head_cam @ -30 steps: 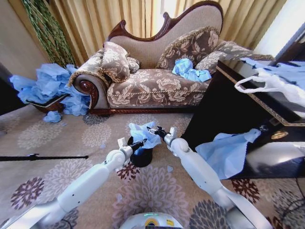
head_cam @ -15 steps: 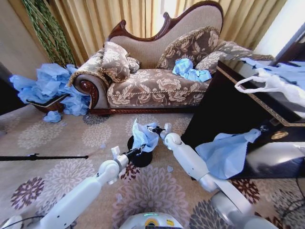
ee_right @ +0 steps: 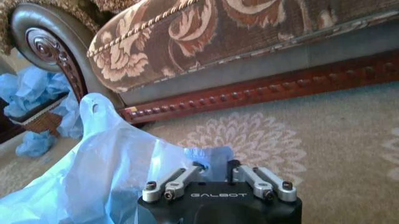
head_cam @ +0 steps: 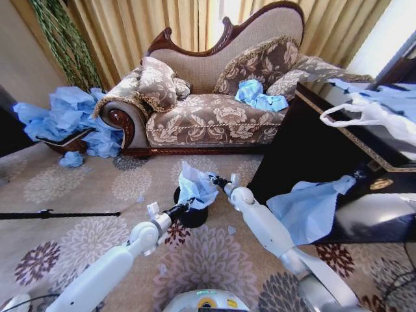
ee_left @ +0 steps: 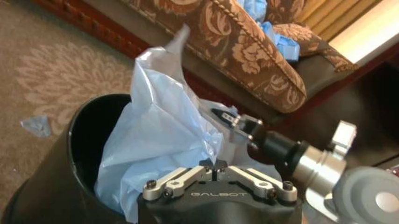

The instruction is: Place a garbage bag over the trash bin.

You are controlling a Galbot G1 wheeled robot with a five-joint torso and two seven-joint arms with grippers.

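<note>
Both end effectors flank the trash bin point(head_cam: 192, 213); left end effector point(ee_left: 215, 169) pinches the garbage bag point(head_cam: 195, 185) above; right end effector point(ee_right: 216, 169) seemingly clamps its far edge.

Two glossy white arm shells, rounded joints. Left hand point(ee_left: 215, 169) and right hand point(ee_right: 216, 169): black housing marked "GALBOT", silver linkage bars, dark screws. Grey-white base dome below.
</note>
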